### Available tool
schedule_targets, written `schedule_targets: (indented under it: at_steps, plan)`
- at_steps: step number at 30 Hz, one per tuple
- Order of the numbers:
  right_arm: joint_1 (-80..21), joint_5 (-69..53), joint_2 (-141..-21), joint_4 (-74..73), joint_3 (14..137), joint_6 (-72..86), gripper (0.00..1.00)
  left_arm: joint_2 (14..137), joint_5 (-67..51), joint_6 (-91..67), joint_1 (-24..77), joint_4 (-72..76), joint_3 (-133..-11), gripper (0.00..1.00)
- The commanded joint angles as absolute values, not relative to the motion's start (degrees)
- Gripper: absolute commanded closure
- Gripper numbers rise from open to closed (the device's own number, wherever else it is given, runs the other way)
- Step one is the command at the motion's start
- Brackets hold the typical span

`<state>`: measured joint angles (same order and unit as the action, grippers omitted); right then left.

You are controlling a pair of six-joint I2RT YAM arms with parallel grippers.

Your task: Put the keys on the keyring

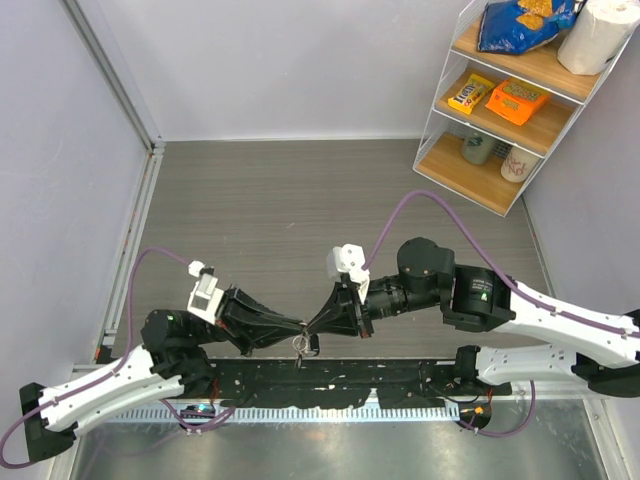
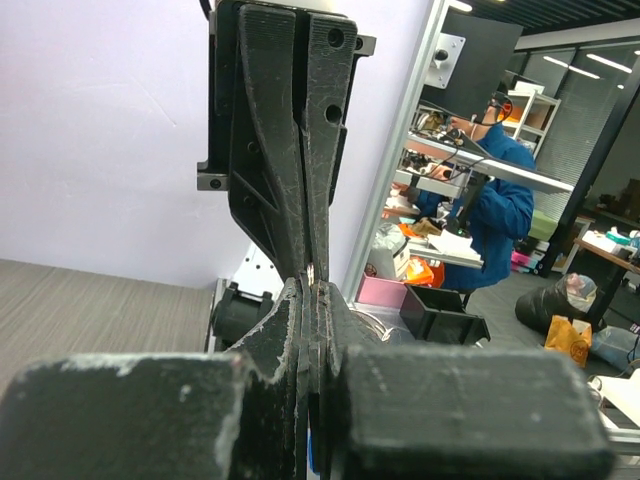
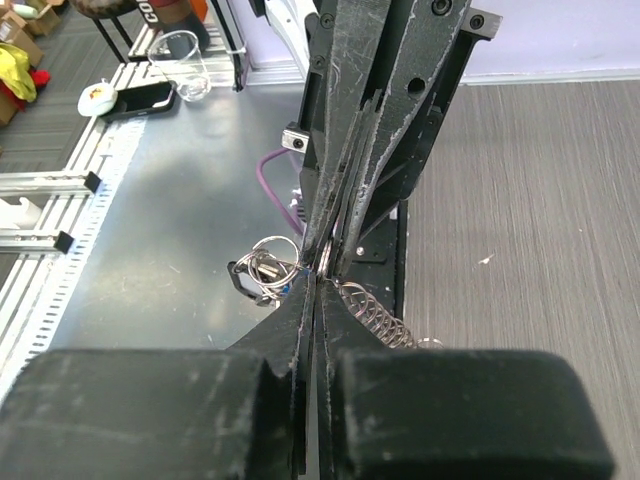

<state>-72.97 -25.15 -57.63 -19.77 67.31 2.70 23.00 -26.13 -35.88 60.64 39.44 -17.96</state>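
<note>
Over the near edge of the grey table (image 1: 300, 190), the left gripper (image 1: 297, 327) and right gripper (image 1: 313, 325) meet tip to tip. Each has its fingers pressed tight on the keyring (image 3: 371, 311), which dangles between them. A dark-headed key (image 3: 244, 279) hangs off its rings.

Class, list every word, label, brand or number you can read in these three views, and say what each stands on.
"CO": white letters, cut off by the frame, on a dark object in the right wrist view.
Yellow packet, orange packet, blue bag: printing too small to read.
White cup: reddish marking, unreadable.
Left wrist view: nothing readable.
</note>
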Motion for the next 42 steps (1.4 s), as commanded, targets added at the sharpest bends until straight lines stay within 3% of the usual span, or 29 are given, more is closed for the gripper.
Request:
schedule_targets:
  at_steps: [1,12,25,28,33,41,42]
  plan:
    - [-73.7,-24.1,-57.5,-21.8,71.5,0.4,0.95,22.0,-24.7,-36.5,60.6,39.5,-19.2,1.0]
    - [-74.8,-23.3,-59.1,-29.1,76.3,-3.3,0.95,23.2,-27.4,-36.1,60.6,29.1,-23.4,0.79]
    - [-75.7,-21.5,-63.5,-35.7,81.9,-4.8,0.95,26.2,-32.3,-34.7,60.6,21.1,-28.2,0.69]
    - [-75.8,-21.5,-64.7,-37.1,83.2,-5.1,0.95,26.4,-33.0,-33.9,60.6,19.0,-29.0,0.72]
    - [-75.8,-21.2,-65.7,-38.8,85.1,-5.4,0.95,27.1,-34.4,-32.7,60.6,15.7,-30.5,0.99]
    - [-75.8,-21.4,-64.7,-38.0,84.6,-5.4,0.95,26.3,-34.4,-30.9,60.6,14.3,-30.7,1.0]
    - [-75.8,-21.3,-64.4,-37.4,83.6,-5.1,0.91,26.0,-34.5,-31.1,60.6,15.6,-30.4,1.0]
